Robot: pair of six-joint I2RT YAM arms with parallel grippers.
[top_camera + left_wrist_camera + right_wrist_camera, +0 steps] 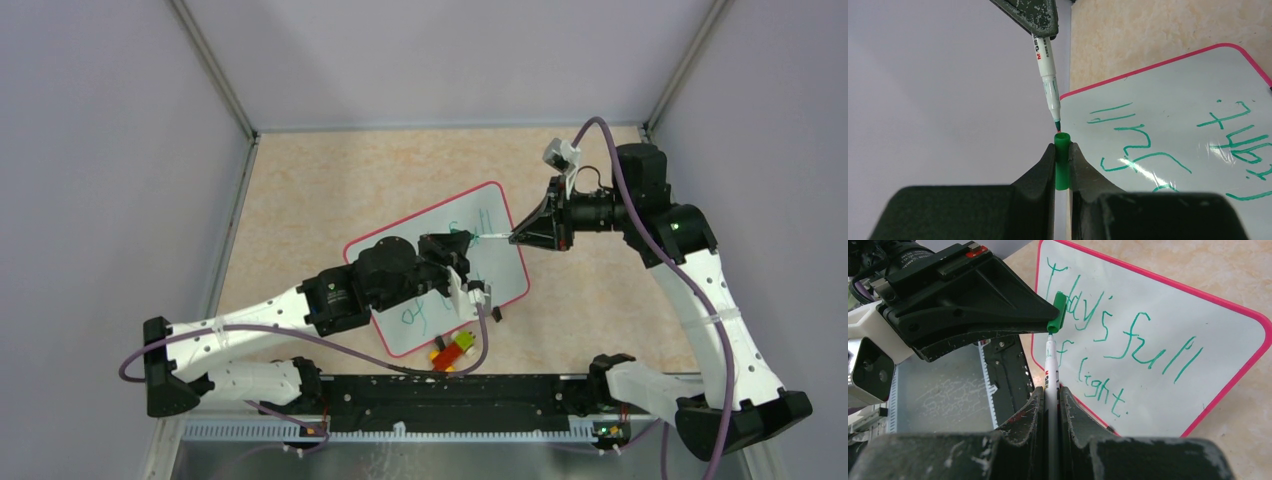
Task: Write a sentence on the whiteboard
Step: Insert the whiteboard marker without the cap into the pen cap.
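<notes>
Whiteboard [500,270] lying flat, skewed; green two-line sentence [1135,340] written across it.

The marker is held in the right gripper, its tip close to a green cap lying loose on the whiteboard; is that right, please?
Not quite: the green cap is not loose on the whiteboard; the left gripper is shut on it, as the left wrist view shows. The right gripper does hold the marker, its tip close to the cap.
</notes>
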